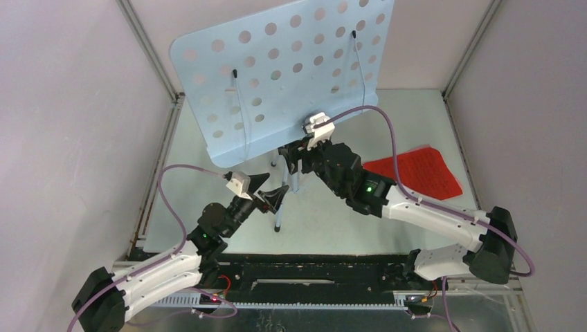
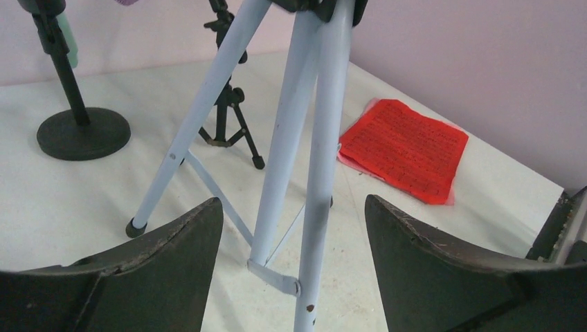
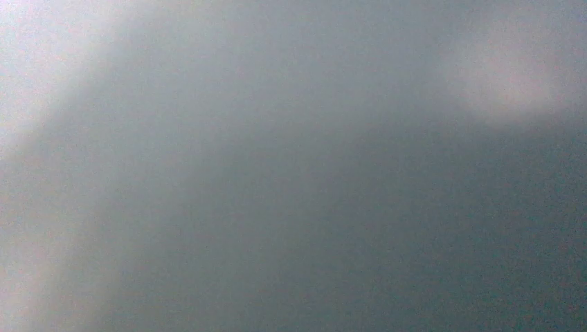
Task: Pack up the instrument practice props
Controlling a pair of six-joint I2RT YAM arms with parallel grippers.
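The pale blue perforated music desk [image 1: 291, 76] stands tilted on its blue-grey tripod [image 1: 279, 211]. My left gripper [image 1: 277, 182] is open low down at the tripod. In the left wrist view its jaws [image 2: 292, 202] straddle the near tripod leg [image 2: 320, 173] without touching it. My right gripper [image 1: 294, 156] is tucked under the desk's lower edge at the top of the tripod, with its jaws hidden. The right wrist view is a grey blur. A red cloth [image 1: 417, 171] with a pink edge [image 2: 405, 149] lies flat to the right.
Behind the tripod stand a black mic mount with a round base [image 2: 83, 131], carrying a mint microphone [image 2: 67, 33], and a small black tripod mount [image 2: 228, 117]. Pink walls close in the back and both sides. A black rail [image 1: 311, 273] runs along the near edge.
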